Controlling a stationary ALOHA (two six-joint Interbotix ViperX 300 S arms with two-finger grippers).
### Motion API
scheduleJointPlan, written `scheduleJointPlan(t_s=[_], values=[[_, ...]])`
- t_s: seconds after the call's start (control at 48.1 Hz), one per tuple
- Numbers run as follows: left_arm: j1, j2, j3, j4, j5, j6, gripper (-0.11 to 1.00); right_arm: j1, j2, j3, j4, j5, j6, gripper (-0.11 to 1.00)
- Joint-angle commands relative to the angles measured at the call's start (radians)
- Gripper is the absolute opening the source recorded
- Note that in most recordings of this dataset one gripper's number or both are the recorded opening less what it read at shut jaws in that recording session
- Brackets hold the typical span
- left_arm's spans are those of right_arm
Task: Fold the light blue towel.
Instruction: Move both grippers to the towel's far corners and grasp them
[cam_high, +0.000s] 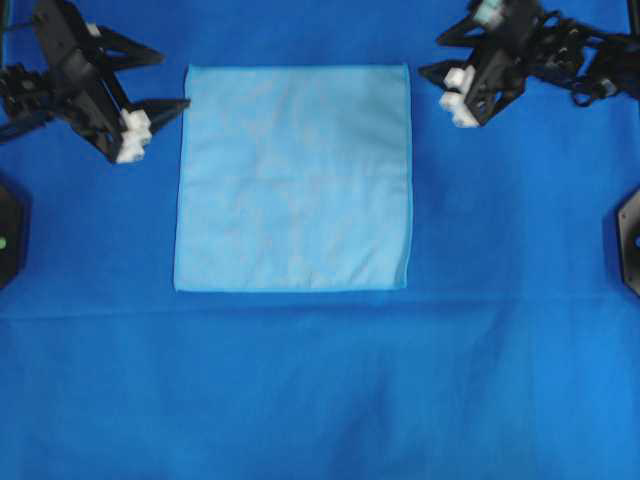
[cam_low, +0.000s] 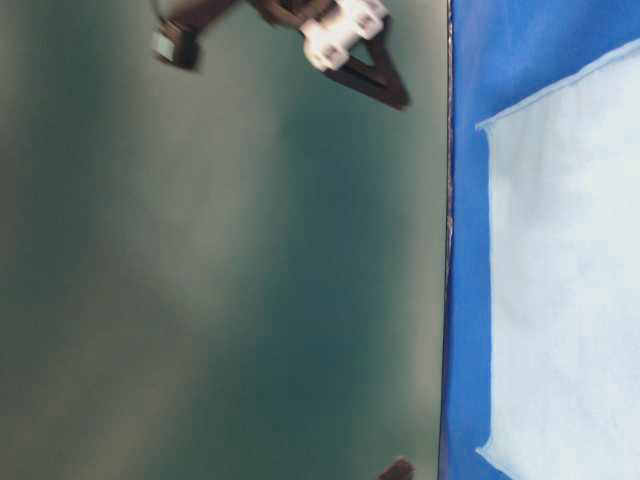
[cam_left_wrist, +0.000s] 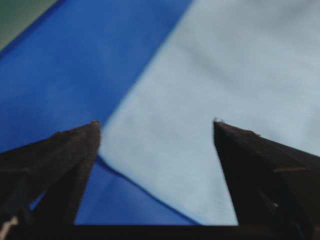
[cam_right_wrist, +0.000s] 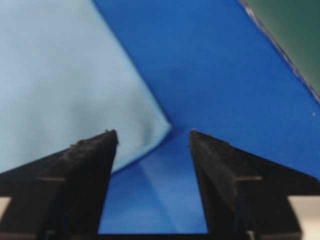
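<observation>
A: Where is the light blue towel (cam_high: 293, 178) right now?

B: It lies flat and spread out as a square on the darker blue cloth (cam_high: 320, 390) that covers the table, roughly in the middle and toward the far side in the overhead view. No fold is in it yet, so I'd say the task is at its very start.

A: And the arms?

B: The left gripper (cam_high: 172, 80) sits just beside the towel's far left corner, and the right gripper (cam_high: 430, 56) just beside the far right corner. Neither touches the towel in the overhead view.

A: Are the fingers holding anything?

B: No. Both wrist views show the fingers (cam_left_wrist: 75, 150) spread wide with nothing between them. The left wrist view looks down at one towel corner near the gap; the right wrist view shows the other corner (cam_right_wrist: 162, 131) close to its own spread fingers (cam_right_wrist: 90, 160).

A: Why one at each corner?

B: My guess is that they mean to pinch both far corners together, so the edge lifts evenly and can be carried over to the near edge without the thin cloth bunching.
</observation>
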Motion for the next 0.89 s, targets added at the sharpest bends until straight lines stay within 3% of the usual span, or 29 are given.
scheduleJointPlan(t_s=[0.0, 0.291, 0.603, 0.707, 0.874], values=[[0.035, 0.08, -0.035, -0.002, -0.043, 0.002, 0.85, -0.011, 0.057, -0.049, -0.012, -0.003, -0.002, 0.59], [0.109, 0.295, -0.107, -0.002, -0.089, 0.003, 0.85, -0.023, 0.206, -0.123, -0.025, -0.018, -0.005, 0.59], [0.126, 0.379, -0.143, -0.002, -0.081, 0.032, 0.79, -0.049, 0.27, -0.133, -0.029, -0.043, -0.005, 0.57], [0.126, 0.379, -0.143, -0.002, -0.074, 0.052, 0.62, -0.051, 0.273, -0.132, -0.029, -0.057, -0.005, 0.48], [0.124, 0.379, -0.144, -0.002, -0.058, 0.092, 0.16, -0.051, 0.272, -0.127, -0.028, -0.057, -0.005, 0.06]])
